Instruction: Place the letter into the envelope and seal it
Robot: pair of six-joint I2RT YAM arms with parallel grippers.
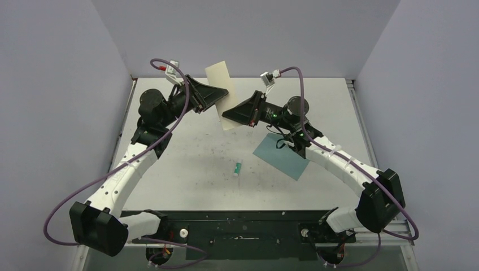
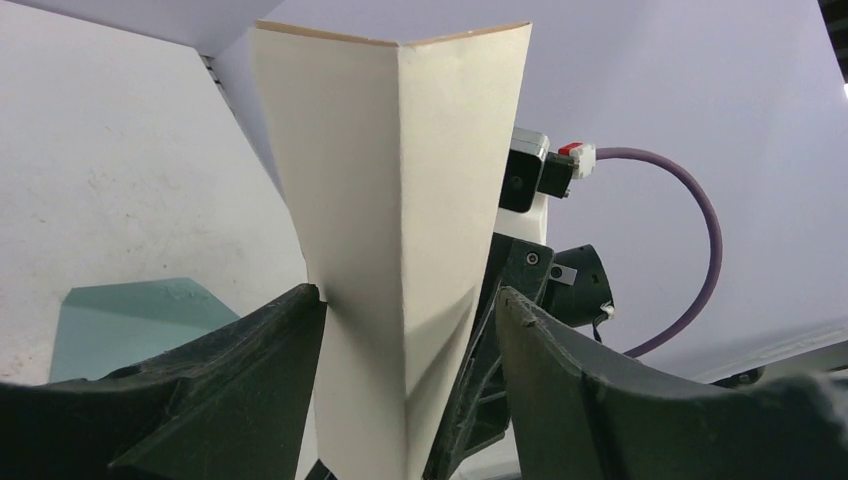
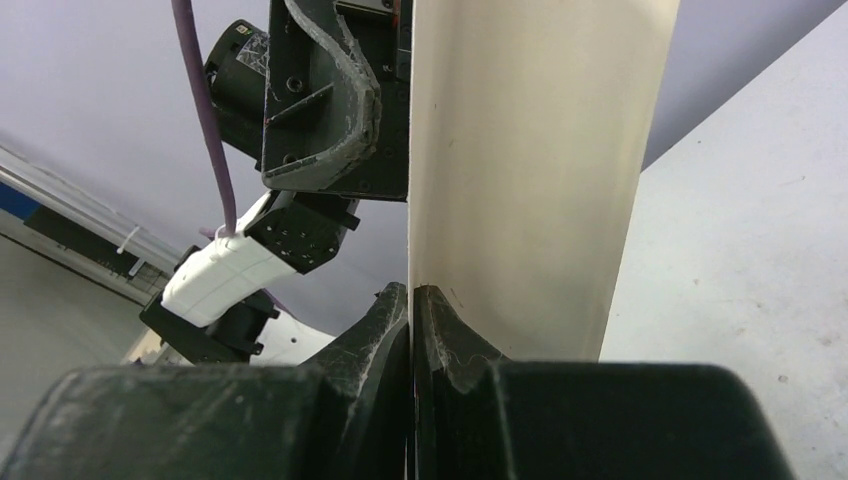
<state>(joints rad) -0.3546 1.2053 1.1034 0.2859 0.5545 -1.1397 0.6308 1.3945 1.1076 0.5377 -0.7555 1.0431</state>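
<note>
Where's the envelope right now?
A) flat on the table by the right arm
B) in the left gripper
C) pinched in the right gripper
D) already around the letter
A: the envelope lies flat on the table, partly under the right arm, while the letter is up in the air with the right gripper shut on its edge.

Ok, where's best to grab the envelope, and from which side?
The left corner, from the left and low. The envelope lies flat with its far side under the right arm, so probably only that corner and the near edge are free.
</note>
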